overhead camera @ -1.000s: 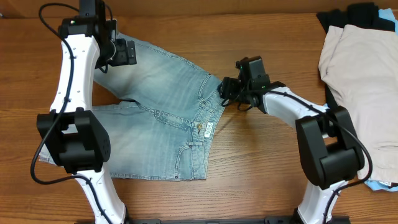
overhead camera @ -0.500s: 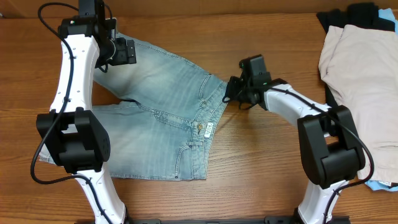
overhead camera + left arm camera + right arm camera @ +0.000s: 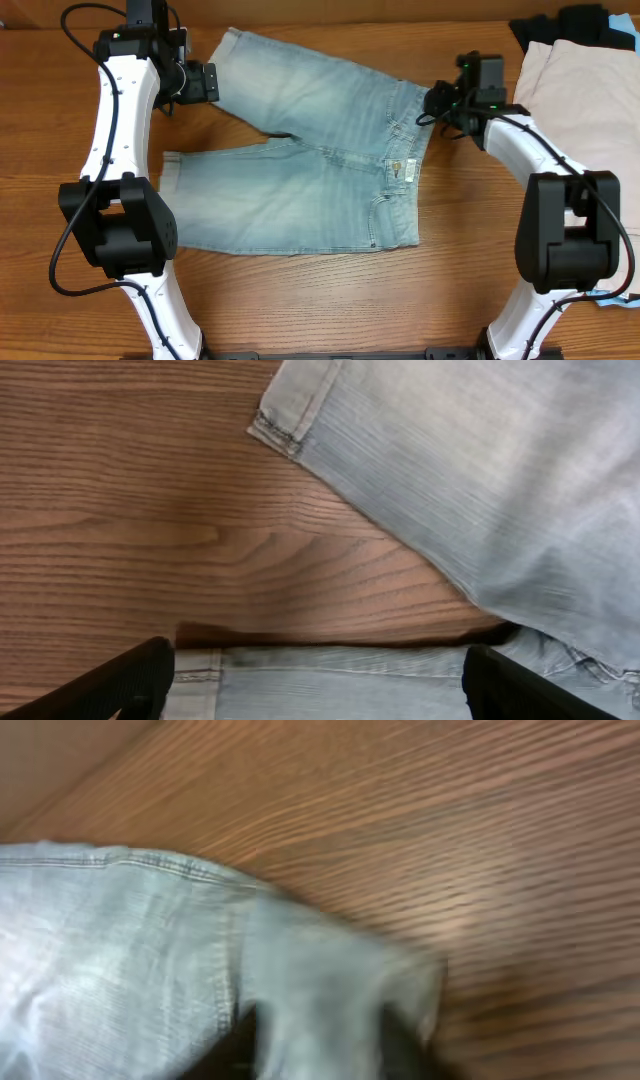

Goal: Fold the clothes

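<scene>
We see the denim shorts (image 3: 320,150) lying flat in the middle of the wooden table (image 3: 330,300), waistband toward the right and both legs reaching left. Our left gripper (image 3: 208,83) hovers just beside the upper leg's hem, over the bare wood between the two legs. Its fingers (image 3: 120,680) are spread wide and hold nothing. Our right gripper (image 3: 434,103) sits at the upper corner of the waistband. The wrist view is blurred, but its jaws are opening around a fold of denim. A beige garment (image 3: 585,120) lies at the far right, apart from the shorts.
</scene>
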`<state>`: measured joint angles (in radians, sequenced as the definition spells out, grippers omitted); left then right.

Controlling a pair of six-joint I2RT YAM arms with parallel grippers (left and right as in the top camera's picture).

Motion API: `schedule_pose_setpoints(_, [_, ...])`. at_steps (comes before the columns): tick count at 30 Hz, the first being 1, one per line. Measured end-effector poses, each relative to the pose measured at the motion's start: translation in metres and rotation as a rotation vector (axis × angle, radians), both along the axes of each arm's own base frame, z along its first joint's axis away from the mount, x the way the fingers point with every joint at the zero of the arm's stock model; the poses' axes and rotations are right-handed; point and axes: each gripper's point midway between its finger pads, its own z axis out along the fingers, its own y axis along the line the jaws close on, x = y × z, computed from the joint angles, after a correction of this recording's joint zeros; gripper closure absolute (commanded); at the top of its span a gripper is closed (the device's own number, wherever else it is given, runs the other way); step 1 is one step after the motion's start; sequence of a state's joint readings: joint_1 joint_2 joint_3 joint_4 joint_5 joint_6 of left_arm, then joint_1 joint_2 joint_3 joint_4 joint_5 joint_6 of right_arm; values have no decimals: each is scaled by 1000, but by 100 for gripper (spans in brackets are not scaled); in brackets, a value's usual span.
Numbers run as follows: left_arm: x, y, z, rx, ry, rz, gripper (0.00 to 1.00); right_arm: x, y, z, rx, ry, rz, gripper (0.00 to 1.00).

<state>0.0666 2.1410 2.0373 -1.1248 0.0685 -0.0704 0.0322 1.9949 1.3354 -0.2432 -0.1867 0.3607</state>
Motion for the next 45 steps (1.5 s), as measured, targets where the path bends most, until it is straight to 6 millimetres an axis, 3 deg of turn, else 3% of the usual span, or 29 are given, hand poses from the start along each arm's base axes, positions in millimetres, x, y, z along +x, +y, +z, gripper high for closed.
schedule_pose_setpoints(5, [-1,0,0,1,6,-4,11,-17,-2,-4,-7,103,34,0])
schedule_pose_setpoints(8, [-9,-1,-2,0,36,-7,11,-33,-1,9,-6,165,41,0])
schedule_pose_setpoints(12, [-27,-2,10,-1,72,-9,9,-63,3,67,3,170,44,0])
schedule_pose_setpoints(14, [-41,-3,27,-10,77,17,9,-85,7,108,12,138,44,0])
schedule_pose_setpoints(15, [-48,-3,36,-15,77,34,8,-89,7,114,13,133,43,0])
schedule_pose_setpoints(17, [-62,-4,58,-26,63,69,6,-117,15,159,25,91,53,0])
schedule_pose_setpoints(21, [-86,-6,91,-42,41,115,5,-163,31,195,35,75,91,0])
schedule_pose_setpoints(30, [-125,-19,111,-56,70,135,5,-229,49,196,17,203,108,0])
schedule_pose_setpoints(35, [-159,-20,143,-60,-47,173,5,-265,61,201,-24,230,69,0])
schedule_pose_setpoints(38, [-184,-16,155,-54,-126,224,4,-285,63,193,-69,284,-10,0])
schedule_pose_setpoints(41, [-202,-12,149,-54,-152,281,6,-290,60,186,-88,297,-119,0])
schedule_pose_setpoints(45, [-215,-3,105,-55,-112,434,5,-291,57,167,-85,324,-233,0])
